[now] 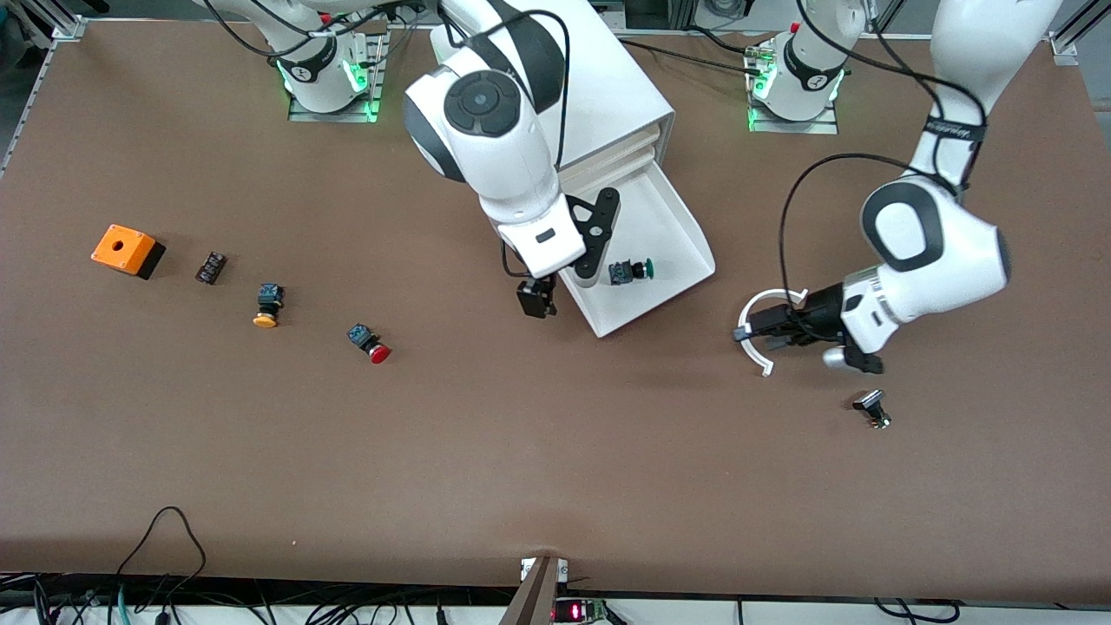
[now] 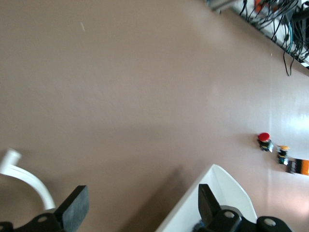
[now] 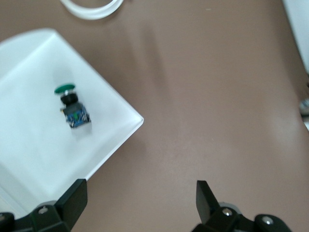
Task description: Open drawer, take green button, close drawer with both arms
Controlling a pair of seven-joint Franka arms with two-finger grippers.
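The cabinet's lowest drawer is pulled out, also seen as the drawer in the right wrist view. The green-capped button lies on its side inside the drawer, near the front edge; the button is untouched. My right gripper hangs open over the table beside the drawer's front corner; the right gripper holds nothing. My left gripper is open and well above the table toward the left arm's end, at a white C-shaped ring. The left gripper is empty between its fingers.
Toward the right arm's end lie an orange box, a small black block, an orange-capped button and a red-capped button. A small black-and-silver part lies nearer the front camera than the left gripper.
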